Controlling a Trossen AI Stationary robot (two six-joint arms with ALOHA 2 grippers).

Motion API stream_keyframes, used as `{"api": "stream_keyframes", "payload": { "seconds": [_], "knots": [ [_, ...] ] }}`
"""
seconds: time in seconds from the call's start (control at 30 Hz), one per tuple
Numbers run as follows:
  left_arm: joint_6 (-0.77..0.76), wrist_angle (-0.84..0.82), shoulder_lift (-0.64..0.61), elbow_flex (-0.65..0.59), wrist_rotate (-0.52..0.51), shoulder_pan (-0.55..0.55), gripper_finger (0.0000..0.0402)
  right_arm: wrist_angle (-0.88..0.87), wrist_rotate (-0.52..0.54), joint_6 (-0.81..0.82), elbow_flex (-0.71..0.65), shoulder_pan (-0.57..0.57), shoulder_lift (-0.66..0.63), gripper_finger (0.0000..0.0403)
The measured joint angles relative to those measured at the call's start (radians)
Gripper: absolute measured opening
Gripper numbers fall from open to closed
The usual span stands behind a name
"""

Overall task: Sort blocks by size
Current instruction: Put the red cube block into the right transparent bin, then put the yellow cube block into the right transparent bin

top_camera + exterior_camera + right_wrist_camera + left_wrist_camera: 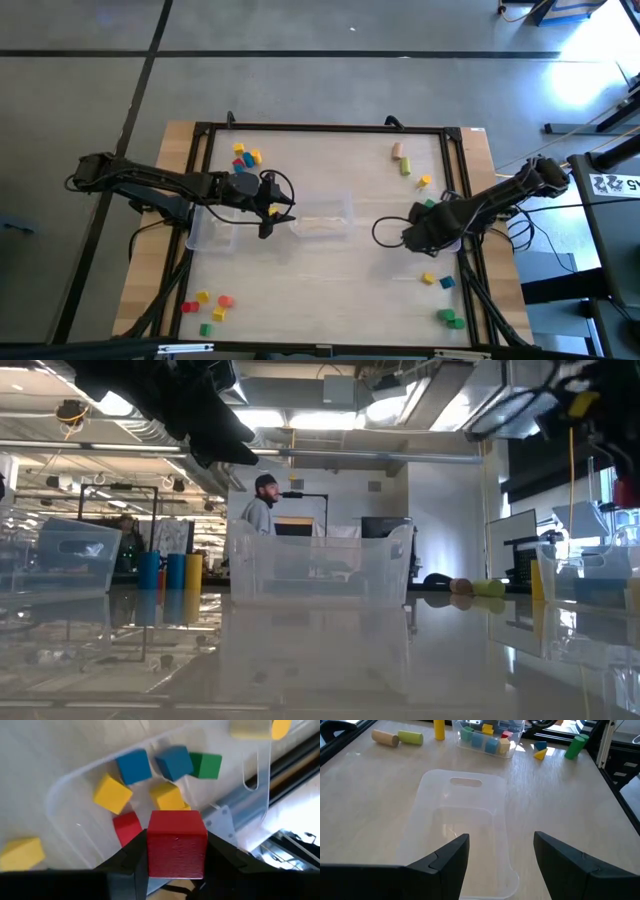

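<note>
Bare table (330, 275) lies open between the arms; only the clear bin (322, 218) interrupts it.

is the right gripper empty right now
No, the right gripper is shut on a red cube, held over a clear bin that already holds blue, yellow and red blocks.

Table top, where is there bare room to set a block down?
Bare wood lies between the middle clear bin and the front edge, bordered by the red and yellow blocks front left and the yellow and blue blocks front right. Crowded: the bin under the right gripper, which holds a red cube.
</note>
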Motion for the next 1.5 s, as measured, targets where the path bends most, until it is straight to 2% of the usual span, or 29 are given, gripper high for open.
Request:
{"api": "stream_keyframes", "payload": {
  "seconds": [0.27, 0.5, 0.67, 0.83, 0.97, 1.07, 1.23, 1.37, 1.5],
  "knots": [
    [-0.015, 0.010, 0.000, 0.000, 0.000, 0.000, 0.0219, 0.000, -0.024, -0.013, -0.095, 0.002, 0.000, 0.0152],
    [-0.014, 0.007, 0.000, 0.000, 0.000, 0.000, 0.0219, 0.001, -0.019, -0.012, -0.146, 0.002, 0.000, 0.0206],
    [-0.018, -0.194, -0.030, 0.063, -0.016, 0.000, 0.0219, -0.003, -0.018, -0.017, -0.147, 0.002, 0.000, 0.0253],
    [-0.010, -0.385, -0.087, 0.141, -0.079, 0.000, 0.0219, -0.013, 0.000, -0.055, -0.132, 0.002, 0.001, 0.0279],
    [-0.025, -0.507, -0.135, 0.180, -0.159, 0.017, 0.0219, -0.029, 0.084, -0.048, -0.073, 0.002, 0.001, 0.0284],
    [-0.073, -0.582, -0.168, 0.188, -0.222, 0.061, 0.0219, -0.029, 0.184, -0.063, -0.014, 0.002, 0.001, 0.0284],
    [-0.143, -0.695, -0.192, 0.188, -0.417, 0.163, 0.0219, 0.017, 0.403, -0.064, 0.058, 0.002, 0.001, 0.0284],
    [-0.150, -0.706, -0.181, 0.172, -0.464, 0.273, 0.0219, 0.163, 0.601, -0.115, 0.049, 0.002, 0.000, 0.0284],
    [-0.130, -0.708, -0.144, 0.161, -0.464, 0.386, 0.0219, 0.365, 0.736, -0.286, 0.009, 0.002, 0.004, 0.0285]
  ]
}}
